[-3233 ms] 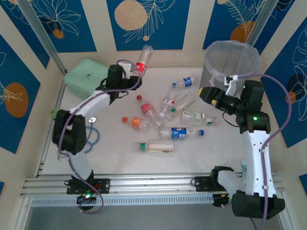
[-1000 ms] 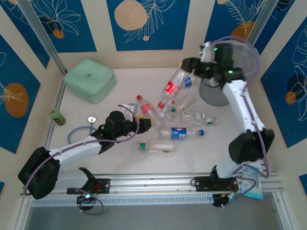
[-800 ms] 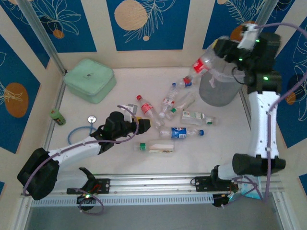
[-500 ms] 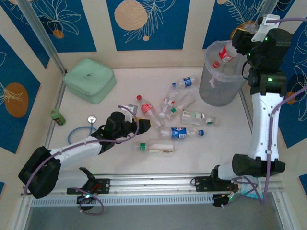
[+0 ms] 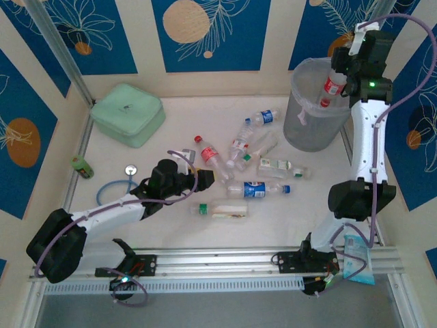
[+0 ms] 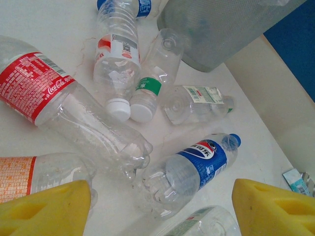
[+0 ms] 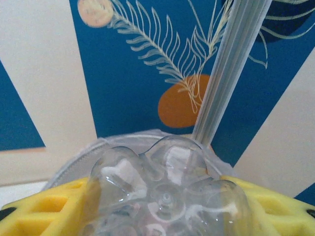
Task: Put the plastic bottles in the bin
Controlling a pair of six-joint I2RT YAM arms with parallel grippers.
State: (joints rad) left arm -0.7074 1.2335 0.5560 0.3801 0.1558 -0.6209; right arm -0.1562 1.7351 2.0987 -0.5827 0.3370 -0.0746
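Note:
My right gripper (image 5: 346, 70) is high at the back right, shut on a clear red-labelled bottle (image 5: 332, 85) that hangs cap down over the bin (image 5: 315, 126). The right wrist view has the bottle's base (image 7: 167, 196) pressed between both yellow fingers (image 7: 44, 211), the bin's rim (image 7: 118, 142) behind it. Several plastic bottles lie mid-table, among them a red-capped one (image 5: 208, 156) and a blue-labelled one (image 5: 254, 189). My left gripper (image 5: 204, 178) sits low beside them, open. Its yellow pads (image 6: 44, 209) are above and short of the blue-labelled bottle (image 6: 197, 164), apart from it.
A mint-green case (image 5: 128, 113) lies at the back left. Along the left edge are a small green can (image 5: 82, 166), a silver disc (image 5: 130, 169) and a blue cable loop (image 5: 109, 193). A Coca-Cola bottle (image 6: 74, 105) and an orange-labelled one (image 6: 29, 177) lie near the left pad.
The right arm has swung the red-labelled bottle from above the table up over the bin and tipped it cap down. The left arm has stayed put over the last second.

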